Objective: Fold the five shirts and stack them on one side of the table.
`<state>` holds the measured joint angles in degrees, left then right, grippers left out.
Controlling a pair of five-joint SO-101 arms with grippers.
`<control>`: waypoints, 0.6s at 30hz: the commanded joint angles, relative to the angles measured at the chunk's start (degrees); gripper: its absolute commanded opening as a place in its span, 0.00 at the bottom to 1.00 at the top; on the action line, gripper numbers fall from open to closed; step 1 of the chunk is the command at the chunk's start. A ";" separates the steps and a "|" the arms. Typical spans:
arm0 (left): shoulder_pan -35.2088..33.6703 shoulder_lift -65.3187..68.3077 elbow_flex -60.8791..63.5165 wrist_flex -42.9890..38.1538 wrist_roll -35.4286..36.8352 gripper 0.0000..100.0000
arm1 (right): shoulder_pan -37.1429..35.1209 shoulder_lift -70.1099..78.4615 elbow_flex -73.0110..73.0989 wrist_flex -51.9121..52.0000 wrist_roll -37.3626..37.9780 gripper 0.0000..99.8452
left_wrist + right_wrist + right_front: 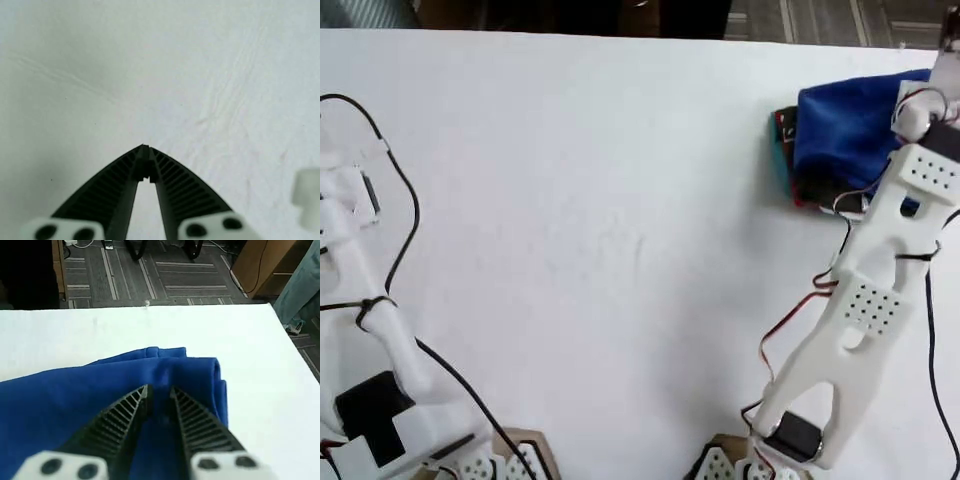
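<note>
While the left claw (144, 152) sits closed, the right claw (159, 391) hangs slightly parted just above the blue shirt (60, 395).

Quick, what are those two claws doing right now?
Left gripper: closed, holding nothing.
Right gripper: slightly open, over the blue shirt.

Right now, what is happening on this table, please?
The right gripper, slightly open, hangs over a blue shirt. That shirt lies folded on top of a pile at the right side of the white table. The left gripper is shut above the table's left side.
</note>
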<state>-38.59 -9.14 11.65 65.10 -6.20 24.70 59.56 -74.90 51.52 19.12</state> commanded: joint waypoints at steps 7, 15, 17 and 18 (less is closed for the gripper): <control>-3.43 -2.64 -0.22 -0.44 -0.35 0.03 | 2.95 10.42 -0.53 -10.51 -0.53 0.03; -4.75 -2.64 -0.22 -0.44 -0.35 0.03 | 5.41 14.29 -1.14 -9.45 -0.53 0.03; -4.75 -2.64 -0.22 -0.44 -0.35 0.03 | 5.41 12.70 -3.60 -6.11 -0.88 0.03; -4.75 -2.64 -0.22 -0.44 -0.35 0.03 | 5.14 11.82 -5.10 -4.00 -0.97 0.03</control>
<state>-42.81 -9.14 11.65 65.10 -6.20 28.66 74.07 -76.75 42.99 18.86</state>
